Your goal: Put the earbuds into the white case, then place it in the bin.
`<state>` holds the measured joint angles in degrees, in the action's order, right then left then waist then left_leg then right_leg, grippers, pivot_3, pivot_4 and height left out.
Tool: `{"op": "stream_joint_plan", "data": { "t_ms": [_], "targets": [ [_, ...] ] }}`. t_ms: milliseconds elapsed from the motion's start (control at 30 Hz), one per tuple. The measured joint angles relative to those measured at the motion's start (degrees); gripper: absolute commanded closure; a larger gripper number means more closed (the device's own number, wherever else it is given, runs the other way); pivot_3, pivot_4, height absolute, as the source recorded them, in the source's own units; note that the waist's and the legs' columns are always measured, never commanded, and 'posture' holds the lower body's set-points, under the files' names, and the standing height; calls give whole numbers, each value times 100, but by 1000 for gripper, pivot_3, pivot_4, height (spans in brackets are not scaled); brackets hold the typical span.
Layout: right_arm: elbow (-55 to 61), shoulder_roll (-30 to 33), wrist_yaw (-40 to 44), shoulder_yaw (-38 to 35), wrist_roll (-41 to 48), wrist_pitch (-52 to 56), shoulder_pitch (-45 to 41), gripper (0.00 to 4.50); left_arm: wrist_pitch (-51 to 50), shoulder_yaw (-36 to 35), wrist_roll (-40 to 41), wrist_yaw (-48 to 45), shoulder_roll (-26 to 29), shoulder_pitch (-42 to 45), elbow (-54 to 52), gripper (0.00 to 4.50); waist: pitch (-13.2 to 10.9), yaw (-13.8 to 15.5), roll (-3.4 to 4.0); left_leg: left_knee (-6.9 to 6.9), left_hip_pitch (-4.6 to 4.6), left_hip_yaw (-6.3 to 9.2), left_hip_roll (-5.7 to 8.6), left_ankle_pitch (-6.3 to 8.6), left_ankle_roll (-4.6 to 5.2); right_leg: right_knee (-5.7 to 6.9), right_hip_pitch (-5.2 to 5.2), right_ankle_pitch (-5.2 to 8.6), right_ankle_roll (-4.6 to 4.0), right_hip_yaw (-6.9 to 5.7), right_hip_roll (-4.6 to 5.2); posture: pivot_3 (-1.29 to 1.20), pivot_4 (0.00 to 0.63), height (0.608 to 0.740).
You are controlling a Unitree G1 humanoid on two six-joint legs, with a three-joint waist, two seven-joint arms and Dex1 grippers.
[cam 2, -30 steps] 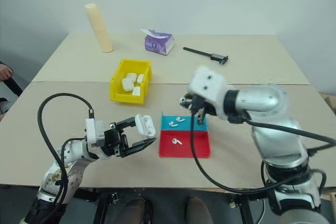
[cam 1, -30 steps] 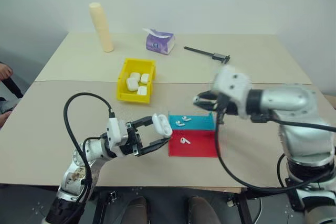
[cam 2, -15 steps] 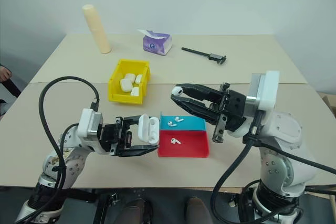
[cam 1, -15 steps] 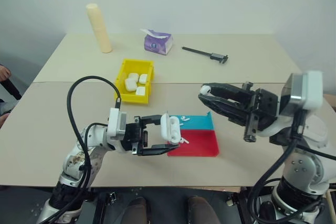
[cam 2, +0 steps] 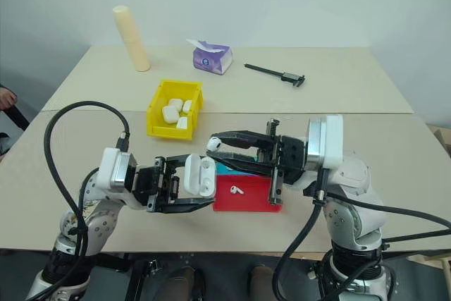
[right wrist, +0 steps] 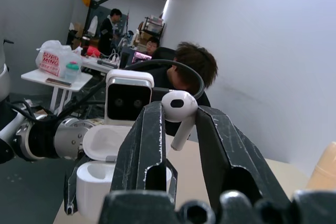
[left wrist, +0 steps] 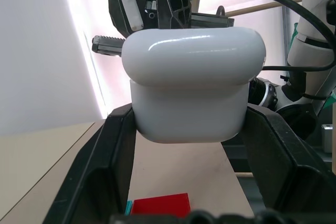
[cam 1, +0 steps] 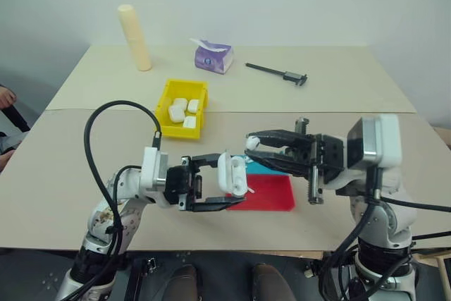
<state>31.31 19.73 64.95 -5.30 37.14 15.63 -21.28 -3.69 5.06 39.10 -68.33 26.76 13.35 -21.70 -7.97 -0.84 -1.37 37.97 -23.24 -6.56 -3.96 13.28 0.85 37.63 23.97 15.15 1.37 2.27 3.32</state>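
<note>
My left gripper (cam 1: 229,182) is shut on the white case (cam 1: 231,173), holding it up above the table's front edge. The case (right wrist: 100,177) has its lid flipped open. My right gripper (cam 1: 251,146) points across at it and is shut on one earbud (right wrist: 179,107), which sits at the fingertips just above and beside the case's open top. Another earbud (cam 2: 237,189) lies on the red tray (cam 1: 271,194). The yellow bin (cam 1: 166,96) stands further back on the left with several white cases in it.
A teal tray (cam 1: 262,169) lies behind the red one, mostly hidden by my right gripper. At the table's back are a cream cylinder (cam 1: 134,37), a purple tissue pack (cam 1: 213,56) and a black caliper (cam 1: 276,72). A person's hand (cam 1: 5,95) shows at the left edge.
My right gripper has swung from pointing down over the teal tray to pointing level at the case, bringing the earbud close. My left gripper has lifted the case slightly.
</note>
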Motion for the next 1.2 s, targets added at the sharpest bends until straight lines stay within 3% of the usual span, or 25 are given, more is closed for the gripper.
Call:
{"op": "stream_joint_plan", "data": {
  "t_ms": [1067, 1200],
  "targets": [
    [-501, 503, 38, 732, -433, -1001, 18, 3782, -10, 6, -208, 12, -60, 3, 24, 1754, 0, 10, 0, 0, -2, -1, 0, 0, 0, -1, 1, 0, 0, 0, 0, 0, 150, 740],
    [-588, 579, 30, 773, -576, -1190, 17, 2626, -7, 9, -304, 0, -94, 9, 53, 1754, 0, 9, 0, 0, -2, -1, 0, 0, 0, -1, 1, 0, 0, 0, 0, 0, 150, 740]
  ]
}}
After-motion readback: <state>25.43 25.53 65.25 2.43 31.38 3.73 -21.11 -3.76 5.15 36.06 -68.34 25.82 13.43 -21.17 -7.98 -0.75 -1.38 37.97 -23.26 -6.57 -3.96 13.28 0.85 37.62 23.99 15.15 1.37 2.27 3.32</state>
